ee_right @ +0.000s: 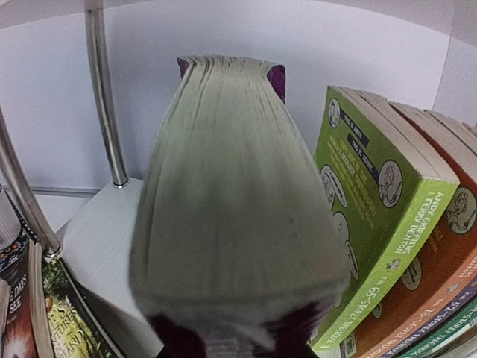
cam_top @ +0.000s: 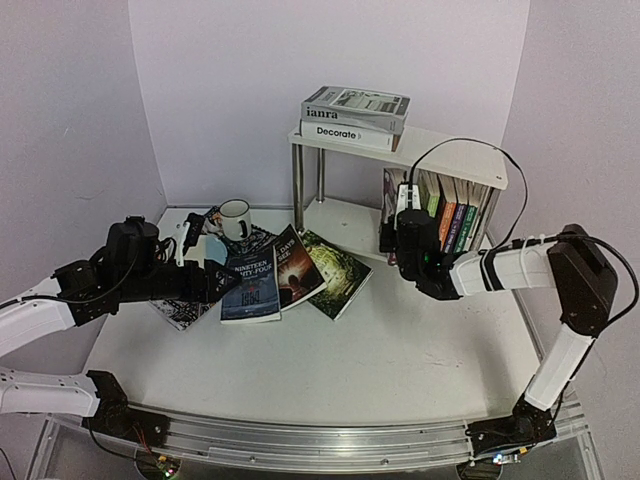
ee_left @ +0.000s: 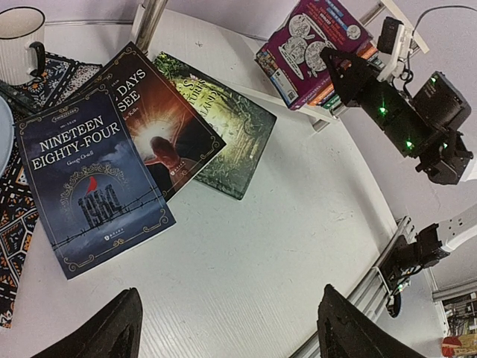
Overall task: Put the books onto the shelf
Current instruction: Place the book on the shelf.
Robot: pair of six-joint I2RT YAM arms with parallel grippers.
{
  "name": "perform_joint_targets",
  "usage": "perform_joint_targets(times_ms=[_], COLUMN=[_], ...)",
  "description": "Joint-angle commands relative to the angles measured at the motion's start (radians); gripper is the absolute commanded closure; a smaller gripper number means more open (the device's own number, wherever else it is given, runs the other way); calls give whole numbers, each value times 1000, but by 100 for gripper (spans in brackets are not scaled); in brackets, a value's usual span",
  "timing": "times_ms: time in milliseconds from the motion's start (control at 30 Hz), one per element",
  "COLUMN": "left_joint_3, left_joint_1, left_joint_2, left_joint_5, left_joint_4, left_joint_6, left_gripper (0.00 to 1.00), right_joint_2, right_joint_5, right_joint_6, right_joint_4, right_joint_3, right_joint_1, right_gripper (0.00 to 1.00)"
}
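The right tool (cam_top: 400, 222) is clenched on a purple book (ee_right: 231, 194) at the shelf (cam_top: 452, 152), on its lower board, left of the standing books (cam_top: 455, 215). The left tool (ee_left: 231, 328) hangs released above the bench (cam_top: 400, 340).

A white mug (cam_top: 236, 218) with a dark rim stands at the back left of the white table (cam_top: 400, 350), by a black-and-white patterned placemat (ee_left: 58, 78). Beside it is what may be a pale blue plate (ee_left: 3, 138), mostly cut off. A metal rail (cam_top: 330, 443) edges the near side.
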Motion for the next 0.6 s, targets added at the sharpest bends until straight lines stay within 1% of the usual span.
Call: perform_joint_targets(times_ms=[0, 100, 300, 567], left_joint_3=[10, 9, 9, 5], left_joint_1=[0, 0, 0, 0], left_joint_2=[2, 9, 18, 11], left_joint_5=[-12, -9, -10, -12], left_joint_4=[38, 38, 38, 37], left_joint_6=[11, 13, 25, 38], left_gripper=[18, 18, 18, 18], right_joint_2=[16, 54, 132, 164], right_joint_5=[70, 90, 146, 180], right_joint_6=[134, 159, 123, 110], right_joint_4=[97, 97, 95, 95], right_joint_3=[85, 119, 204, 224], right_joint_1=[-38, -53, -63, -101], right_gripper=[100, 100, 100, 100])
